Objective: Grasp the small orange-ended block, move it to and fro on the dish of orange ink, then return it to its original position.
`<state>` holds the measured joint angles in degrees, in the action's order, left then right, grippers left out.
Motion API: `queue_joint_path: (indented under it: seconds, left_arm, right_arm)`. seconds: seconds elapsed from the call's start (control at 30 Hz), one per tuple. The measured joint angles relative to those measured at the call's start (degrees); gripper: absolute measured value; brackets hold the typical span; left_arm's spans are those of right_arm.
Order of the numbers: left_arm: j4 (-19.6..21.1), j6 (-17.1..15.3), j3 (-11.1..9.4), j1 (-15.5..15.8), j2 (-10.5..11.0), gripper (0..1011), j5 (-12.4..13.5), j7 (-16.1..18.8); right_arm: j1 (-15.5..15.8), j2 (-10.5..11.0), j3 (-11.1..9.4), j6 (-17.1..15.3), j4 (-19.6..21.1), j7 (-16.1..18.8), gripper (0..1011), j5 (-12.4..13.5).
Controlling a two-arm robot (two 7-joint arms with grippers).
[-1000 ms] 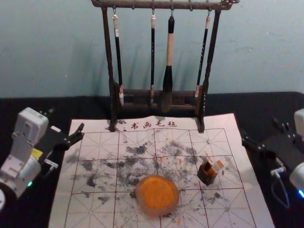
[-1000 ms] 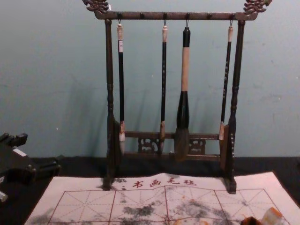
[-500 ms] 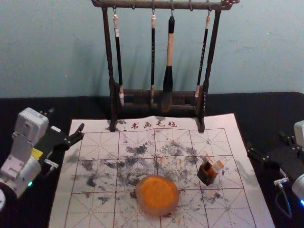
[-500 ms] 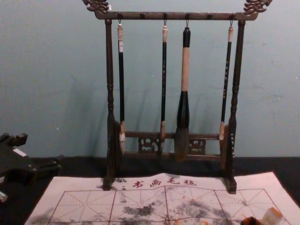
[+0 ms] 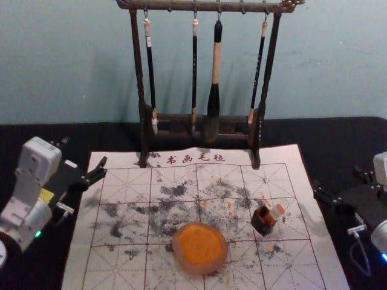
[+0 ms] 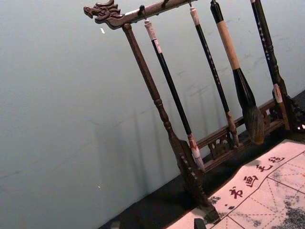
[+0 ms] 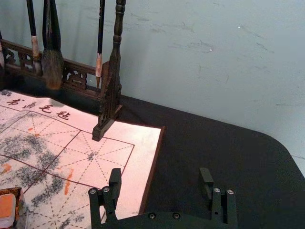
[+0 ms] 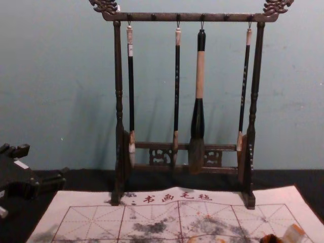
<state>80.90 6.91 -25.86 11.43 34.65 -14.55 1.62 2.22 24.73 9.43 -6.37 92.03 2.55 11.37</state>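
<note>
The small orange-ended block [image 5: 277,211] sits tilted at the small dark square holder [image 5: 263,222], right of the round dish of orange ink [image 5: 200,248]. The block [image 8: 294,234] is also at the chest view's lower right corner, and part of the block [image 7: 6,210] is at the right wrist view's edge. Off the mat's right edge is my right gripper [image 5: 340,182], apart from the block. Nothing lies between the spread fingers of the right gripper [image 7: 160,175]. My left gripper [image 5: 85,152] stays parked at the left; the left gripper [image 6: 157,224] is open.
A stained, gridded writing mat [image 5: 127,175] covers the middle of the black table [image 5: 344,136]. Behind the block and dish stands a dark wooden rack [image 5: 140,78] with several hanging brushes, among them a thick one [image 5: 214,96].
My right gripper has shifted a little to the right, away from the mat. The left arm, the block and the dish have stayed where they were.
</note>
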Motion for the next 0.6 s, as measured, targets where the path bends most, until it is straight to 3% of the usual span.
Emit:
queue_joint_path:
  seconds: [0.6]
  left_arm:
    - [0.0,0.0,0.0,0.0,0.0,1001,0.0,0.0]
  right_arm:
    - [-0.1,0.1,0.1,0.1,0.1,0.1,1000,0.1]
